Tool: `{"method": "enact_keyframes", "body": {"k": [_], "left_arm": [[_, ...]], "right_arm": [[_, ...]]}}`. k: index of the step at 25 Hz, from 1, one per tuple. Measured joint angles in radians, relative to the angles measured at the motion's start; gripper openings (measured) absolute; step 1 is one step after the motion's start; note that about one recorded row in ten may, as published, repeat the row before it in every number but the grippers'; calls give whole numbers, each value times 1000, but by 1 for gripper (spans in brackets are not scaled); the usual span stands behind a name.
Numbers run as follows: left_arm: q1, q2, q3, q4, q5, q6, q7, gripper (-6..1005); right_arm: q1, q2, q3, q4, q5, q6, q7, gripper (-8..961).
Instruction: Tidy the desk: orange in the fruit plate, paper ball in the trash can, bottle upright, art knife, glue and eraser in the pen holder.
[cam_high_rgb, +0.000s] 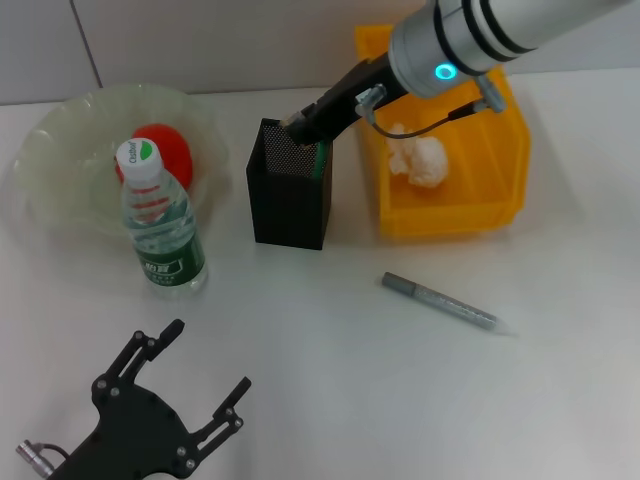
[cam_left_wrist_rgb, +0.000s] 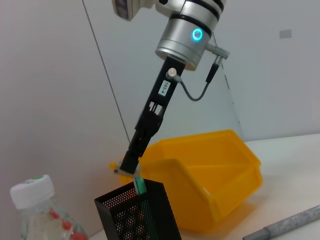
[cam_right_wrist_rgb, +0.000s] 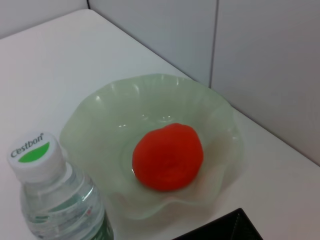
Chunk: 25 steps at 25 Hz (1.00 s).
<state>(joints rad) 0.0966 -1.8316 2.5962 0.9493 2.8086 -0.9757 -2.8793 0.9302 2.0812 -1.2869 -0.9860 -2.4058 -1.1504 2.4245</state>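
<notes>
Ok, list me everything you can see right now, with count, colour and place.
orange: one, red-orange, in the fruit plate
fruit plate: one, pale green, far left
bottle: one, clear with green label, upright in front of the plate
pen holder: one, black mesh, centre
green item: one, partly inside the holder
trash can: one, yellow, far right
paper ball: one, white, in the can
grey pen-like stick: one, lying on the table in front of the can
right tool: at the holder's rim, opening to let go of the green item
left tool: low near left, open

Right arm stretched forward and leftward, right gripper (cam_high_rgb: 300, 127) angled down with fingers partly open, left gripper (cam_high_rgb: 205, 365) low and near, fingers spread apart.
</notes>
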Motion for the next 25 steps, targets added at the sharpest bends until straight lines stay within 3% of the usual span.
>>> {"method": "enact_keyframes", "body": {"k": [10,21,25], "left_arm": [[-3,1,-7,0,3,0,0,833],[-11,6,-17,0,3,0,0,834],[-11,11,-19,3,5,0,0,834]], "right_arm": [[17,2,-10,44,2,32,-15,390],[-54,4,-22,-112,2,-67,44,444],[-113,3,-22,-241,2,-145,76,598]]}}
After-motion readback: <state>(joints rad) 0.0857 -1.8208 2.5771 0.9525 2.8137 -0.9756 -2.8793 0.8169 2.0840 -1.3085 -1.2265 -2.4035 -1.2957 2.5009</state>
